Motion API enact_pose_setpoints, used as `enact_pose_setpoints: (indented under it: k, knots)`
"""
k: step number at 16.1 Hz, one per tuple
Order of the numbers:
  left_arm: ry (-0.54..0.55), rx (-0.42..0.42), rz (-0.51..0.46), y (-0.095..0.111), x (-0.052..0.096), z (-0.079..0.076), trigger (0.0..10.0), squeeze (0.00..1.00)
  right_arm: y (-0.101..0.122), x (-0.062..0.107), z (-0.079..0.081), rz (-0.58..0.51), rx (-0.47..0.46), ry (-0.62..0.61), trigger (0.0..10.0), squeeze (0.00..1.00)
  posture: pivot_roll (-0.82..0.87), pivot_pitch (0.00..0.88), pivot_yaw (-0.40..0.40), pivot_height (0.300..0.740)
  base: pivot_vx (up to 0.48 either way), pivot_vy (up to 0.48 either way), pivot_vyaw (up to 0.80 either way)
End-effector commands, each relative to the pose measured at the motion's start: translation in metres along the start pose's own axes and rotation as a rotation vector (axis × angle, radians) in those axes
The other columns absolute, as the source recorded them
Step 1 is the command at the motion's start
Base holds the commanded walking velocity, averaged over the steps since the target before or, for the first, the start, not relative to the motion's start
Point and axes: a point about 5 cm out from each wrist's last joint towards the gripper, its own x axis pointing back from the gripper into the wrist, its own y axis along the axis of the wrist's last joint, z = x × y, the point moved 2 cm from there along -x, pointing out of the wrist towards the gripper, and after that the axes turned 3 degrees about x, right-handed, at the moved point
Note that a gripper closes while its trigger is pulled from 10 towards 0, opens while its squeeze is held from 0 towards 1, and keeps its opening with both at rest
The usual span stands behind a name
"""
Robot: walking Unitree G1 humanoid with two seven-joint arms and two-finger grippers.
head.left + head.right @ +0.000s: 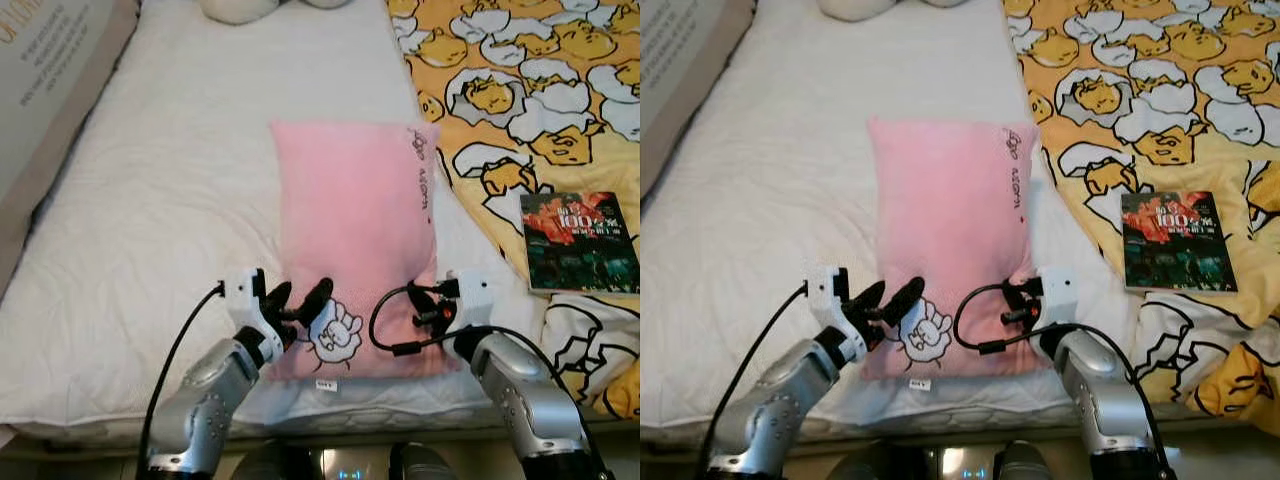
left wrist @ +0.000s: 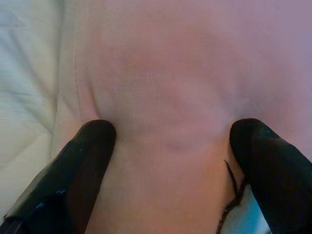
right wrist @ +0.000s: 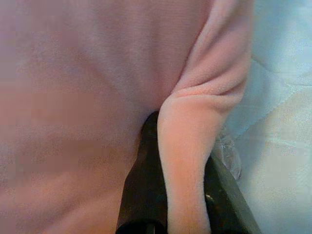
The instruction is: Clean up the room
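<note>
A pink pillow (image 1: pixel 350 230) with a white bunny print lies lengthwise on the white bed (image 1: pixel 150 220). My left gripper (image 1: pixel 298 302) rests on the pillow's near left corner, open, its two black fingers (image 2: pixel 83 165) spread against the pink fabric (image 2: pixel 170 87). At the near right corner my right gripper (image 1: pixel 428 303) is shut on a fold of the pillow's edge (image 3: pixel 187 161), pinched between its fingers (image 3: pixel 144 195).
A yellow cartoon-print blanket (image 1: pixel 520 90) covers the bed's right side, with a dark book (image 1: pixel 578 242) lying on it. A white plush object (image 1: pixel 240 8) sits at the far end. A large cushion lies along the left of the bed.
</note>
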Motion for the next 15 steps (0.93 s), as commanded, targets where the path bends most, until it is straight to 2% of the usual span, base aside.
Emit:
enact_pose_setpoints:
  k: [1,3,5,6,7,8,10,11,13,14,15]
  knots:
    - [0.039,-0.014,0.057,-0.015,-0.001,0.006,10.0,0.0,-0.014,0.003,0.002,0.061,-0.017,0.002,0.0,0.0,-0.22,0.177,0.119,0.74,0.0,0.0,0.0]
    - [0.013,0.036,0.072,-0.025,-0.008,-0.002,10.0,0.0,-0.014,0.002,0.004,0.06,-0.02,0.006,0.0,0.0,-0.21,0.179,0.119,0.74,0.0,0.0,0.0]
    - [0.021,0.142,0.057,-0.031,-0.015,-0.003,10.0,0.0,-0.013,0.001,0.007,0.056,-0.024,0.011,0.0,0.0,-0.21,0.179,0.121,0.74,0.0,0.0,0.0]
    - [0.042,0.225,0.029,-0.031,-0.016,0.005,10.0,0.0,-0.012,0.0,0.008,0.053,-0.025,0.012,0.0,0.0,-0.21,0.18,0.122,0.74,0.0,0.0,0.0]
    - [0.073,0.258,0.0,-0.03,-0.017,0.015,8.4,0.0,-0.012,0.001,0.007,0.052,-0.027,0.011,0.0,0.0,-0.22,0.181,0.119,0.74,0.0,0.0,0.0]
    - [0.081,0.246,-0.004,-0.03,-0.016,0.019,0.0,0.0,-0.012,0.002,0.007,0.052,-0.027,0.01,0.0,0.0,-0.22,0.181,0.119,0.74,0.0,0.0,0.0]
    - [0.093,0.18,0.011,-0.033,-0.013,0.027,0.0,0.0,-0.012,0.003,0.005,0.051,-0.027,0.005,0.0,0.0,-0.22,0.181,0.119,0.74,0.0,0.0,0.0]
    - [0.1,0.18,0.01,-0.033,-0.013,0.029,0.0,0.0,-0.012,0.003,0.005,0.049,-0.028,0.002,0.0,0.0,-0.22,0.181,0.119,0.74,0.0,0.0,0.0]
    - [0.125,0.259,-0.012,-0.034,-0.011,0.035,0.0,0.0,-0.01,0.002,0.005,0.04,-0.033,-0.001,0.0,0.0,-0.22,0.183,0.12,0.74,0.0,0.0,0.0]
    - [0.124,0.349,-0.032,-0.037,-0.011,0.037,0.0,0.0,-0.01,0.001,0.006,0.039,-0.036,0.001,0.0,0.0,-0.21,0.178,0.119,0.74,0.0,0.0,0.0]
    - [0.125,0.356,-0.033,-0.039,-0.011,0.037,0.0,0.0,-0.01,0.001,0.006,0.039,-0.036,0.002,0.0,0.0,-0.21,0.175,0.117,0.74,0.0,0.0,0.0]
